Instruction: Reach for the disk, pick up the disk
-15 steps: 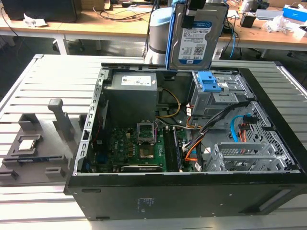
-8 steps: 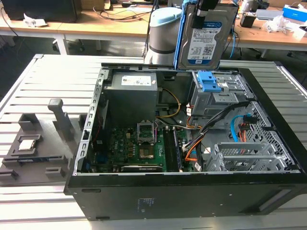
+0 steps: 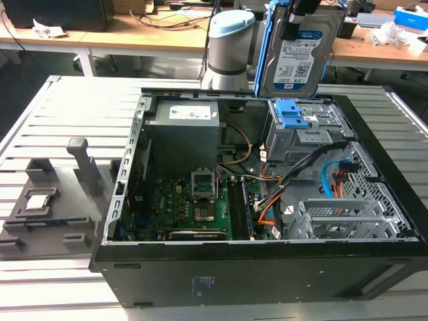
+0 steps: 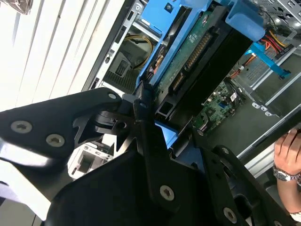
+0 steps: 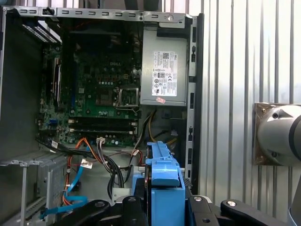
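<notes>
- Gripper (image 3: 302, 19) jaws are clamped on the disk (image 3: 296, 59), pressing on its broad flat faces.
- The disk hangs upright in the air, lifted clear above the drive bay (image 3: 304, 134) of the open computer case (image 3: 267, 271).
- The disk's label faces the exterior view.
- A person's hand (image 4: 288, 149) is near the case edge in the second wrist view.

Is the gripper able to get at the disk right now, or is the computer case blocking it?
Yes, it seems so: the gripper already looks shut on the disk, which hangs upright above the open case, clear of its walls.
</notes>
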